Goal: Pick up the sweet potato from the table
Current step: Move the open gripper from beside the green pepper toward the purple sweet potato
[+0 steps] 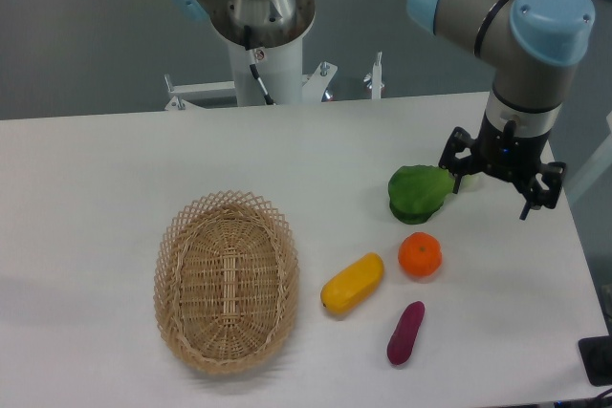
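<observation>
The sweet potato [405, 333] lies flat on the white surface [96, 169] near the front edge, untouched, its long axis tilted slightly to the right. Just up and left of it sits a yellow oblong vegetable [352, 284], and above it a round orange fruit [420, 255]; a leafy green vegetable [419, 194] lies farther back. A wicker basket [227, 280] stands well to the left (empty, as far as the view shows). The end effector [502, 177] hangs at the right rear of the surface, just beside the green vegetable and well apart from the sweet potato. Its 2 fingers look spread and hold nothing. Judged from this, nothing of the pick is done yet: the approach, descent, grasp and lift all remain.
</observation>
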You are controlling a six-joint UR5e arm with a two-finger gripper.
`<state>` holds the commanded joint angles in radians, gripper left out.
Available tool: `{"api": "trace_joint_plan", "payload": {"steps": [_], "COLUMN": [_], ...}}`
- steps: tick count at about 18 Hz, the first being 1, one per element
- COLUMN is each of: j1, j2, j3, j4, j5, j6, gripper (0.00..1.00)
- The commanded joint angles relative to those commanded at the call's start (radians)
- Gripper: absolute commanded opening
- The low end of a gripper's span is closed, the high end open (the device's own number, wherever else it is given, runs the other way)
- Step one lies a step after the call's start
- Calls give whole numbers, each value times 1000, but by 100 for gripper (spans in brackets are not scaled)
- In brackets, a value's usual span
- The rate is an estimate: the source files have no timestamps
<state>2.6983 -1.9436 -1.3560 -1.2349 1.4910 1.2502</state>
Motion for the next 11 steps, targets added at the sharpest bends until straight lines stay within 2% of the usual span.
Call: {"api": "trace_joint_plan", "payload": {"steps": [4, 7, 9, 11], "j1": [-2, -3, -32, -43], "j2": [-2, -3, -12, -28], "j3": [-5, -21, -21, -21], "j4": [3, 26, 34, 66], "j5": [0, -2, -2, -2], "j6": [-2, -43, -77, -115], "gripper": [100, 100, 100, 100]}}
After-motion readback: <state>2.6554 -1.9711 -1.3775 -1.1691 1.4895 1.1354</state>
